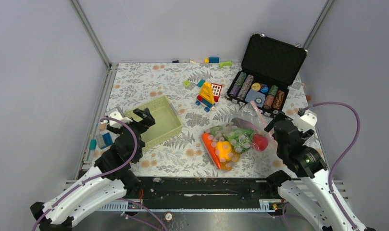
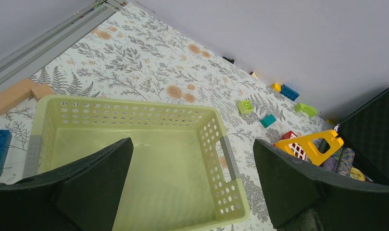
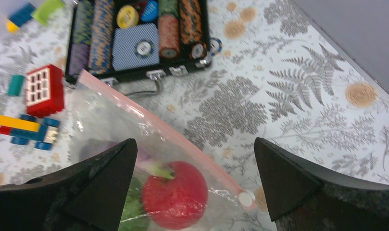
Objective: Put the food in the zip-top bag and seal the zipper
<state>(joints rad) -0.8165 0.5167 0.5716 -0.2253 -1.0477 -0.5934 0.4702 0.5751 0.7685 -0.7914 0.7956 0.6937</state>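
The clear zip-top bag (image 1: 240,126) lies on the table right of centre with the food inside: an orange carrot (image 1: 210,149), a yellow piece (image 1: 224,149), green leafy pieces (image 1: 238,137) and a red round one (image 1: 260,142). My right gripper (image 1: 281,126) is open and empty high above the table by the bag's right end. In the right wrist view it (image 3: 194,187) straddles the red fruit (image 3: 175,187) and the pink-red zipper (image 3: 158,125), whose white slider (image 3: 245,198) sits at the near end. My left gripper (image 1: 143,118) is open and empty over the basket, as the left wrist view (image 2: 192,187) shows.
A pale green basket (image 1: 170,132) stands empty at the left (image 2: 125,103). An open black poker chip case (image 1: 271,60) stands at the back right (image 3: 134,77). Building blocks (image 1: 207,94) lie mid-table, with more by the back wall (image 1: 214,60) and left edge (image 1: 105,139).
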